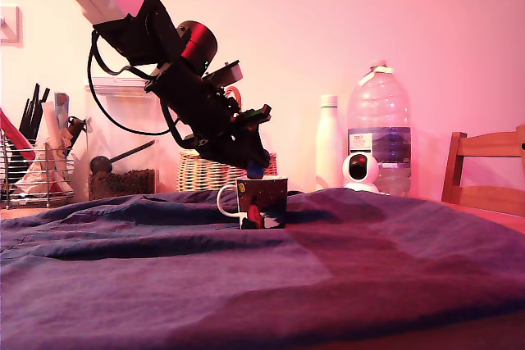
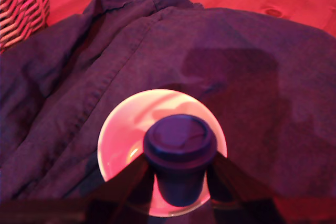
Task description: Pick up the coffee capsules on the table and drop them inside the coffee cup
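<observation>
A dark mug with a white handle and a red figure, the coffee cup, stands on the blue-purple cloth of the table. My gripper hangs just above its rim, shut on a dark-blue coffee capsule. In the wrist view the coffee capsule sits between my fingers, directly over the pale inside of the coffee cup. No other capsule shows on the cloth.
Behind the cup stand a wicker basket, a white bottle, a large water bottle and a small white camera. A dish rack is at the exterior view's left, a wooden chair at its right.
</observation>
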